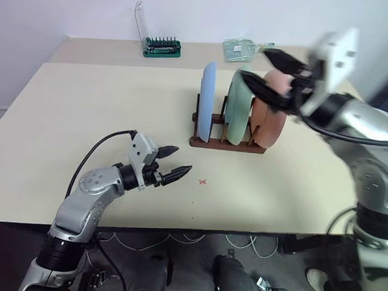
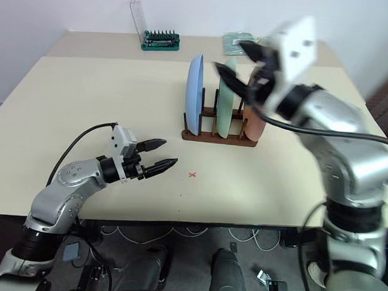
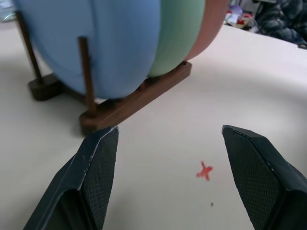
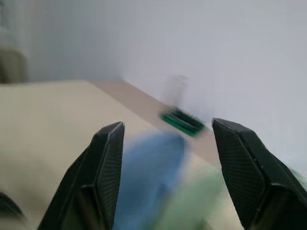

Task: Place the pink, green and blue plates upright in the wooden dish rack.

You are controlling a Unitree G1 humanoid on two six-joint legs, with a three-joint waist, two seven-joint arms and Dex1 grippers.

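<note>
The dark wooden dish rack (image 1: 227, 145) stands on the beige table, a little right of the middle. Three plates stand upright in it: blue plate (image 1: 206, 100) on the left, green plate (image 1: 237, 110) in the middle, pink plate (image 1: 272, 120) on the right. My right gripper (image 1: 264, 69) hangs open and empty above the green and pink plates, apart from them. My left gripper (image 1: 183, 159) is open and empty low over the table, in front of and left of the rack, pointing toward it. The left wrist view shows the rack's rail (image 3: 139, 96) and blue plate (image 3: 105, 43) close ahead.
A green-black tool holder (image 1: 162, 47) with a raised clear lid and a clear packet (image 1: 242, 49) lie at the table's back edge. A small red cross (image 1: 202, 181) marks the table in front of the rack. The table's front edge runs just below my left arm.
</note>
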